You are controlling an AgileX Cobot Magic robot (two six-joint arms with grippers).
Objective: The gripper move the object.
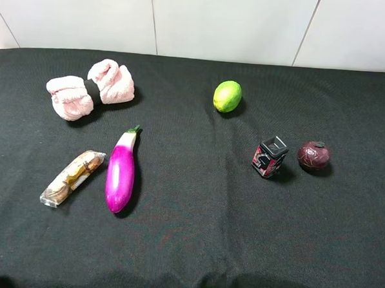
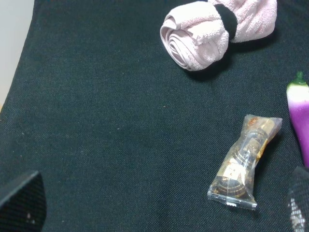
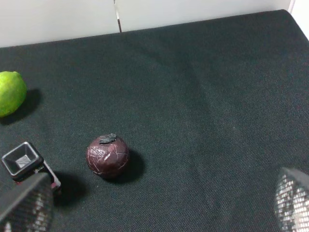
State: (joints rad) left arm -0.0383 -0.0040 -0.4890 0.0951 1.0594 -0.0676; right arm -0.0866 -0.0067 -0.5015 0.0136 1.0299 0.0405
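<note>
The long magenta-purple eggplant [image 1: 121, 169] lies on the black cloth at the left of centre, green stem pointing away. Its stem end also shows at the edge of the left wrist view [image 2: 300, 113]. My left gripper [image 2: 159, 212] is open and empty, with its fingertips [image 2: 21, 203] wide apart above the cloth, near the table's front left. The eggplant is off to one side of it, not between the fingers. My right gripper [image 3: 157, 208] is open and empty near the front right, far from the eggplant. Only slivers of the arms show in the high view.
A clear wrapped snack packet [image 1: 72, 177] lies just left of the eggplant. One pink rolled towel is at the back left. A green lime [image 1: 227, 96], a small black-and-red cup [image 1: 269, 156] and a round maroon fruit [image 1: 313, 155] lie to the right.
</note>
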